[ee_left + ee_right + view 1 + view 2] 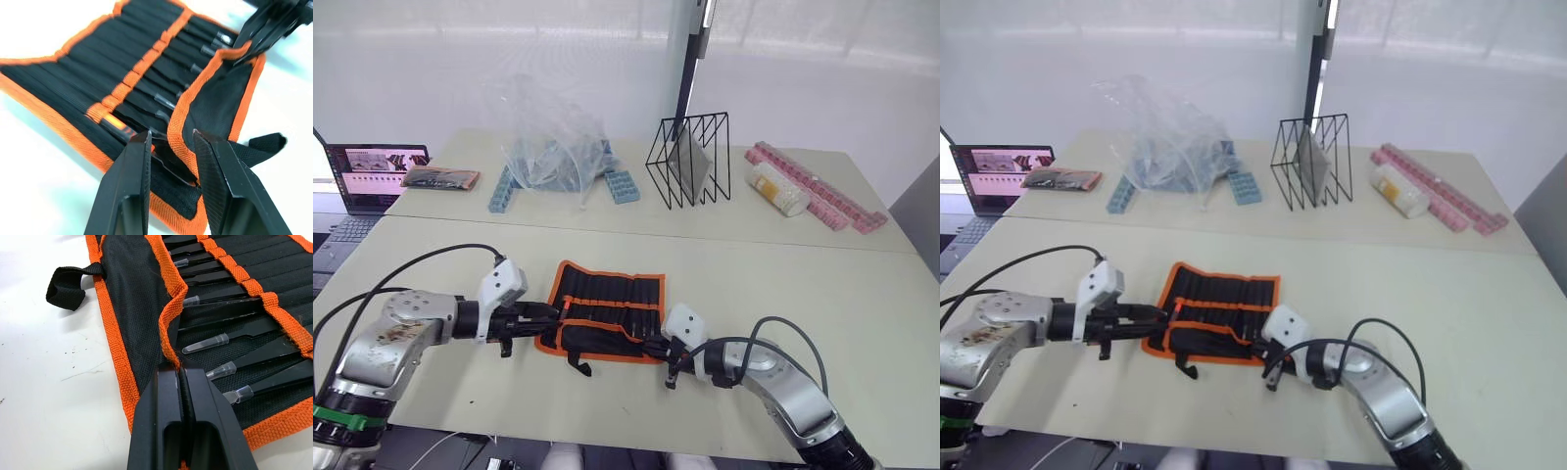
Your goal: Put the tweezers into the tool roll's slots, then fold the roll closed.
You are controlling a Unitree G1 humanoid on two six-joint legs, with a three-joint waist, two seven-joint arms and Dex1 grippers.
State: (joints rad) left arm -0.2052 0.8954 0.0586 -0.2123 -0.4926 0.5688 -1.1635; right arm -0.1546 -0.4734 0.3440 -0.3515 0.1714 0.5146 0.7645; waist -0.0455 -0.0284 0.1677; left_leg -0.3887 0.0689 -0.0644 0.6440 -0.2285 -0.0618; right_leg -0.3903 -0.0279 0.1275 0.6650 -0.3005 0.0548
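Right gripper (182,377) pinching tool roll (142,298) flap, left gripper (171,147) parted, tweezers (215,340) slotted

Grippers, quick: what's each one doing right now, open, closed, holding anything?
Left gripper: open, its fingers either side of the tool roll's orange flap edge.
Right gripper: shut on the roll's orange-edged flap.

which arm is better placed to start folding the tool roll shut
Right, probably. The right gripper is already shut on the orange edge of the tool roll's near flap, while the left gripper is open at the roll's other end.
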